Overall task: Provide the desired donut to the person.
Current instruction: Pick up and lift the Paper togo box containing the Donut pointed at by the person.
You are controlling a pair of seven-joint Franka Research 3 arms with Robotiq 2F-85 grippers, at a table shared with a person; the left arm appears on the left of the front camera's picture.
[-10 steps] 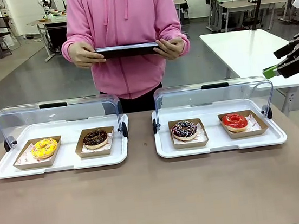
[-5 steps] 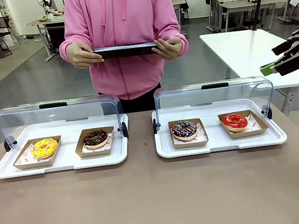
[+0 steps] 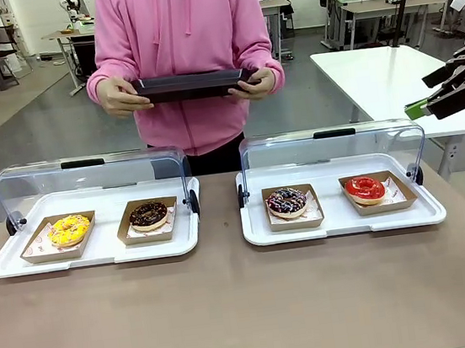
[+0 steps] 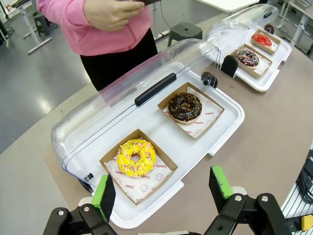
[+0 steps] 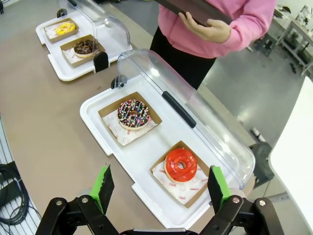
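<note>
A person [image 3: 183,44] in a pink hoodie stands across the counter [image 3: 232,310], holding a dark tray [image 3: 192,85] in both hands. The yellow donut [image 3: 70,230] and chocolate donut [image 3: 148,214] sit in paper boxes on the left platter [image 3: 98,257]. The sprinkled donut [image 3: 287,201] and red donut [image 3: 365,188] sit on the right platter [image 3: 341,228]. The clear lids are raised. The left gripper [image 4: 161,191] and right gripper [image 5: 159,188] hover, jaws spread and empty.

A brown desk [image 3: 232,310] spans the front view, its near half bare. Two white trays sit side by side toward its far edge, apart from each other: the left tray [image 3: 99,260] and the right tray [image 3: 341,230], each with a clear domed lid [image 3: 89,179] swung up at the back.
</note>
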